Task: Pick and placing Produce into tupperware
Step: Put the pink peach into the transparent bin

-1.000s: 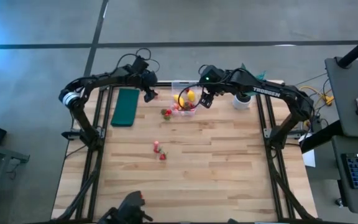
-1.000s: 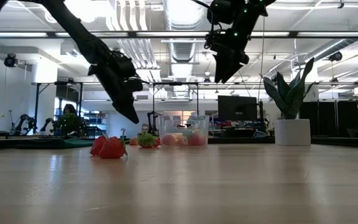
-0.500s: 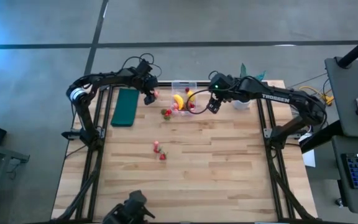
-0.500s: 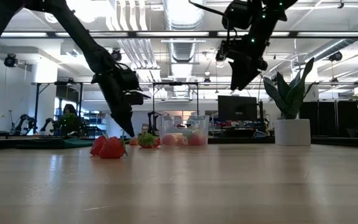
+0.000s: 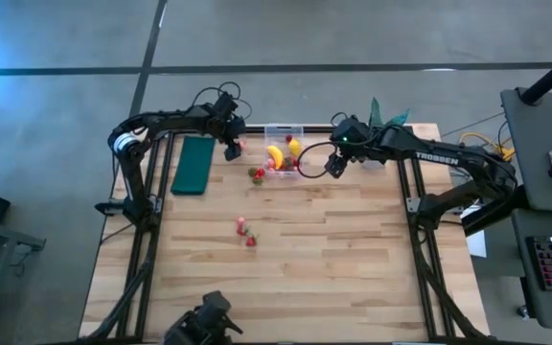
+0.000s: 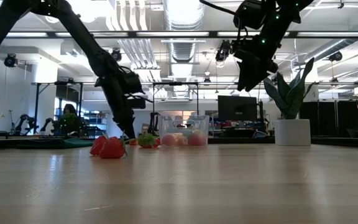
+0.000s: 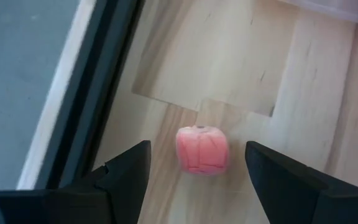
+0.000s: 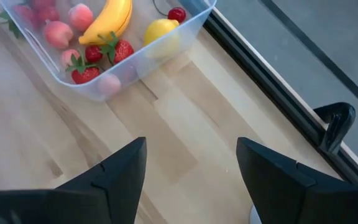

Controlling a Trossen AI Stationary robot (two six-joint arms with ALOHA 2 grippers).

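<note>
High view: right tool (image 5: 332, 166), open, moved off tupperware (image 5: 285, 151); left tool (image 5: 232, 150) open.

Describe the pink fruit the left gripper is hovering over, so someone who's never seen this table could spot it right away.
Start at the clear tupperware at the far edge of the wooden table. Between it and the dark green pad, under the open left gripper, lies the pink fruit. Unlike the red strawberries nearby, it is pale pink, blocky and lies alone.
</note>
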